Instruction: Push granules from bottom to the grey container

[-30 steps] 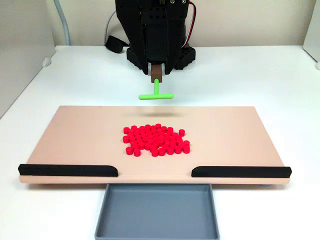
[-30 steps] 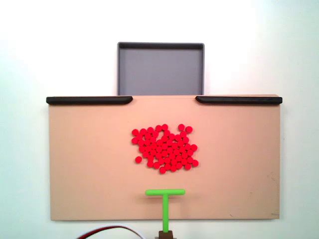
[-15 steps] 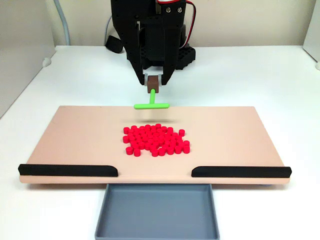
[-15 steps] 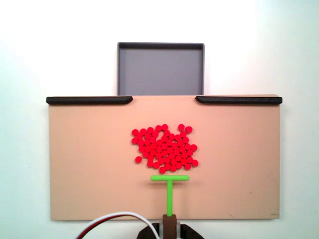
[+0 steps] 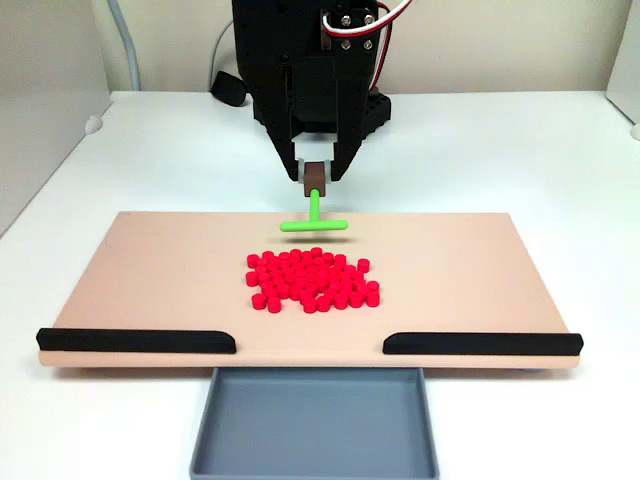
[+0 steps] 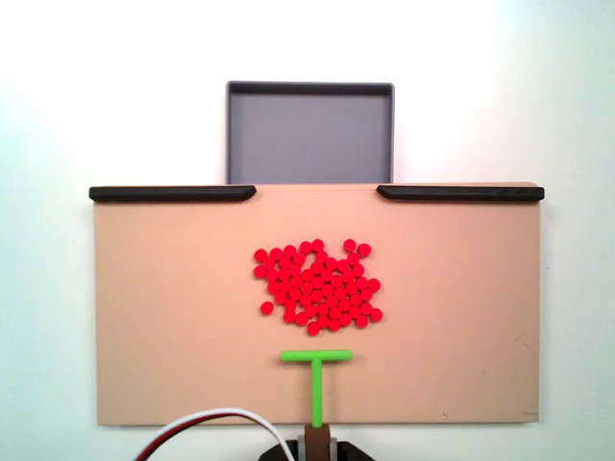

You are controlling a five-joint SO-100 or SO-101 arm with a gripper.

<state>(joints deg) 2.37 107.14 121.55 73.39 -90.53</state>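
Observation:
A cluster of red granules [image 5: 314,279] [image 6: 318,286] lies in the middle of the beige board [image 5: 150,270] [image 6: 163,317]. The blue-grey container [image 5: 316,425] [image 6: 309,133] sits past the gap between the board's two black strips; nothing lies in it. My gripper [image 5: 316,178] [image 6: 316,444] is shut on the brown handle of the green T-shaped tool [image 5: 314,222] [image 6: 316,368]. The tool's crossbar hangs just behind the pile, on the arm's side, a small gap away from the nearest granules.
Two black strips [image 5: 136,341] [image 5: 482,343] line the board's edge toward the container, leaving an opening in the middle. The arm's black base [image 5: 310,60] stands behind the board. White table surrounds the board.
The tool came forward toward the pile, then drew back slightly and shifted sideways. The granules have not moved.

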